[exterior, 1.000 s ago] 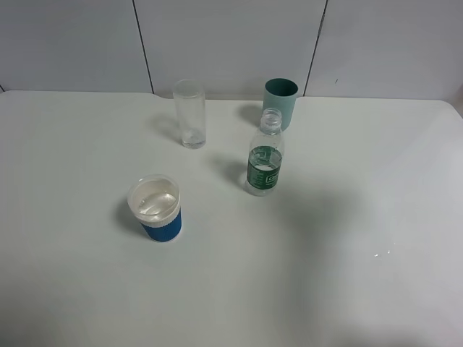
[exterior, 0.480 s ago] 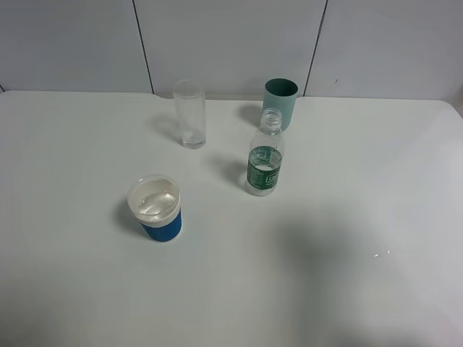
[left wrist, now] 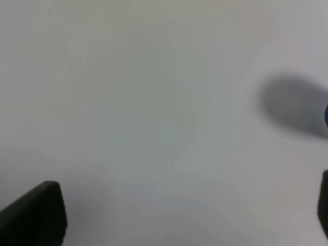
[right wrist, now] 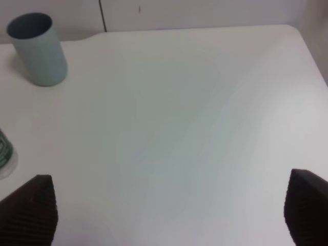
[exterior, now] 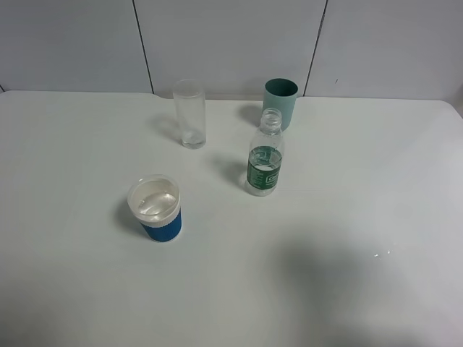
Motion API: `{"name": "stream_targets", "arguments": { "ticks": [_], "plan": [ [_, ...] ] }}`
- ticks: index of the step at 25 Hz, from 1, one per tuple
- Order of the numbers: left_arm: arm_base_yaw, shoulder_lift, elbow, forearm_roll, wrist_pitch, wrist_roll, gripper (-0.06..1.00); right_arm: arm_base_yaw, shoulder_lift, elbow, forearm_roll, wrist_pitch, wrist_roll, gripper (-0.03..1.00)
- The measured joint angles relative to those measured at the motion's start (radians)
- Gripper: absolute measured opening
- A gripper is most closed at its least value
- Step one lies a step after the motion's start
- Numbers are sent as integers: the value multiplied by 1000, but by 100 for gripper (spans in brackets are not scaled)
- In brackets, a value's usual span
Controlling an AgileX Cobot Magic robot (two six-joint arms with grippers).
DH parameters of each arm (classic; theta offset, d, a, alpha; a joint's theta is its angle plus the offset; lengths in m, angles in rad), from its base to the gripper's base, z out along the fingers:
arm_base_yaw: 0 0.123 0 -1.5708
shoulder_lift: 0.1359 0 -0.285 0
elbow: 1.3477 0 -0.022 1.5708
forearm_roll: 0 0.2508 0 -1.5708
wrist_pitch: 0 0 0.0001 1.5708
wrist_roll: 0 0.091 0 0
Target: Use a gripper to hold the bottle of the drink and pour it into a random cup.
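The bottle of the drink (exterior: pixel 265 163) stands upright near the middle of the white table (exterior: pixel 376 181), uncapped, with a green label and clear liquid inside. Only a green sliver of it (right wrist: pixel 4 148) shows at the edge of the right wrist view. The cup (exterior: pixel 155 208), blue band and white rim, stands at the front left. Neither gripper shows in the high view. The left gripper (left wrist: pixel 177 215) is open and empty over bare table, with a blue sliver of the cup (left wrist: pixel 326 115) at the frame's edge. The right gripper (right wrist: pixel 166 212) is open and empty, to the right of the bottle.
A tall clear glass (exterior: pixel 190 114) stands at the back, left of the bottle. A teal-green cup (exterior: pixel 280 103) stands just behind the bottle and also shows in the right wrist view (right wrist: pixel 38 48). A tiled wall (exterior: pixel 231 43) backs the table.
The bottle and cups have not moved. A faint shadow on the front right of the table has drifted toward the front edge.
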Motion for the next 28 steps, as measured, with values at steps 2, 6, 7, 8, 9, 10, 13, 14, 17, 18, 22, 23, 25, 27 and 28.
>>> {"name": "stream_targets", "arguments": {
  "ticks": [2,6,7,8,9,10,13,14,17,18,22,23,25,27,28],
  "plan": [
    [0,0,0,0,0,0,99,0,-30,0,4,19,0,87],
    [0,0,0,0,0,0,99,0,-82,0,11,66,-1,87],
    [0,0,0,0,0,0,99,0,-95,0,11,79,-2,87],
    [0,0,0,0,0,0,99,0,-107,0,11,92,-11,87],
    [0,0,0,0,0,0,99,0,-113,0,11,108,-17,87],
    [0,0,0,0,0,0,99,0,-115,0,11,121,-18,87],
    [0,0,0,0,0,0,99,1,-116,0,12,137,-26,87],
    [0,0,0,0,0,0,99,4,-116,0,14,137,-33,87],
    [0,0,0,0,0,0,99,28,-116,0,16,140,-47,87],
    [0,0,0,0,0,0,99,38,-116,0,17,144,-47,87],
    [0,0,0,0,0,0,99,70,-116,36,18,141,-51,87],
    [0,0,0,0,0,0,99,80,-116,50,18,144,-51,87],
    [0,0,0,0,0,0,99,96,-116,58,17,144,-45,87],
    [0,0,0,0,0,0,99,108,-116,58,9,143,-33,87],
    [0,0,0,0,0,0,99,113,-116,59,3,143,-26,87]
  ]
}}
